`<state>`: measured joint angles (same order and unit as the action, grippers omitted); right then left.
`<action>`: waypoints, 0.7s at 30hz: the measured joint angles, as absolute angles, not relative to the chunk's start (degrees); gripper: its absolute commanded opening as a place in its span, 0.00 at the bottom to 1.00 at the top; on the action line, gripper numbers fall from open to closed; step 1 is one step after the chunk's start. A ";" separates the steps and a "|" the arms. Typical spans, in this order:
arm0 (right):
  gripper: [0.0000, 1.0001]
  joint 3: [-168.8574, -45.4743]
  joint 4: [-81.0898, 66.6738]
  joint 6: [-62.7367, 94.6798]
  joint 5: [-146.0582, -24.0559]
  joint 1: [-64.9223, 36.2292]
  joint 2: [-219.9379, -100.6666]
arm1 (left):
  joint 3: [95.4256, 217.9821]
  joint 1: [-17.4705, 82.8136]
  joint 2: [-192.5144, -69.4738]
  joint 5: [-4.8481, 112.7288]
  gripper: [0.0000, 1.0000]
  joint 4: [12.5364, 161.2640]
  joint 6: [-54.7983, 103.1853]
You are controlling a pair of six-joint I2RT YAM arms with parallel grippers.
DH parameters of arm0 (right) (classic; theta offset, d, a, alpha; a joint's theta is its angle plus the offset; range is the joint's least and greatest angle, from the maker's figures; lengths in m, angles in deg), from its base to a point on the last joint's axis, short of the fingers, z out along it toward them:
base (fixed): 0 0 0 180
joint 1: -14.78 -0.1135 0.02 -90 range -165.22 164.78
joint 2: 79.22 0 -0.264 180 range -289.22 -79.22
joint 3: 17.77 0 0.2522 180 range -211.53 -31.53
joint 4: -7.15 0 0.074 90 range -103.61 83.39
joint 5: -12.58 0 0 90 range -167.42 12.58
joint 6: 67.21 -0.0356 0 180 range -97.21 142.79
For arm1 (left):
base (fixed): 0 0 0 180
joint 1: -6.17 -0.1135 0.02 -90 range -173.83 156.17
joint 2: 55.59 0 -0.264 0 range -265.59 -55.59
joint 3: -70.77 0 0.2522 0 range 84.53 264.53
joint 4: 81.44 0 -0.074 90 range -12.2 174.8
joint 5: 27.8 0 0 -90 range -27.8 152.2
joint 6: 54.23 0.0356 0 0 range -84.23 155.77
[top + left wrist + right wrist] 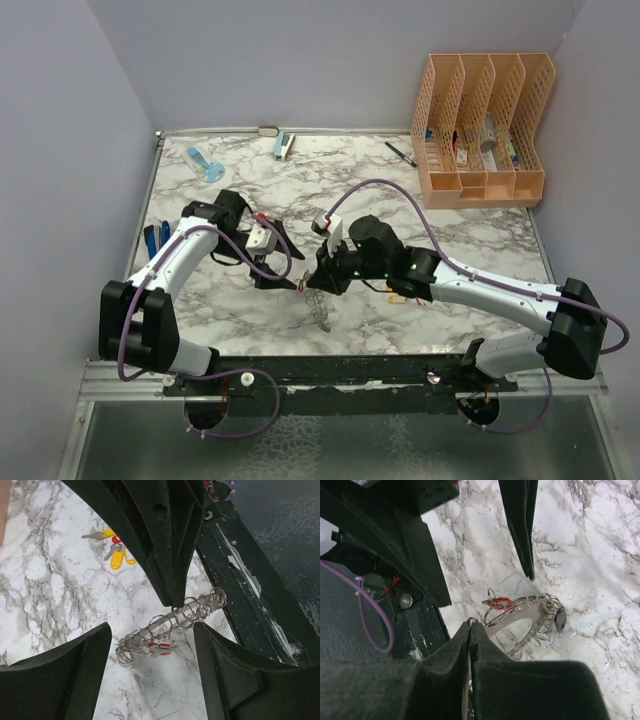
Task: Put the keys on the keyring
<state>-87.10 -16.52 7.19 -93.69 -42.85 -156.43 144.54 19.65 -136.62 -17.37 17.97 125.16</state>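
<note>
The keyring (186, 616), a grey metal band with wire coils, is lifted at one end; my right gripper (471, 625) is shut on its band. In the top view the keyring (318, 311) hangs below the right gripper (318, 283). A red-tagged key (497, 601) sits among the coils; the red key (160, 649) also shows under them. My left gripper (152, 632) is open, its fingers (75, 672) either side of the ring's raised end without touching it. The left gripper (285, 262) is just left of the right one. Yellow-tagged keys (117, 557) lie on the marble, also seen as yellow keys (400, 297) under the right arm.
An orange file organiser (480, 130) stands at the back right, a black pen (400, 153) beside it. A blue stapler (284, 146) and a blue tape dispenser (205, 165) lie at the back left. Blue items (155, 240) sit at the left edge. The table's dark front rail (250, 580) runs close by.
</note>
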 measured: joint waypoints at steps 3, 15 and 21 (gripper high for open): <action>0.01 -87.93 -16.55 7.17 -93.80 -42.85 -156.43 | 144.67 20.89 -137.02 -17.37 0.61 17.51 125.31; 0.01 -88.90 -16.63 6.95 -93.84 -42.85 -156.43 | 145.20 23.84 -140.99 -17.37 0.44 15.70 126.16; 0.01 -88.90 -16.63 6.71 -93.86 -42.85 -156.43 | 146.14 24.30 -142.48 -17.46 0.42 12.83 129.55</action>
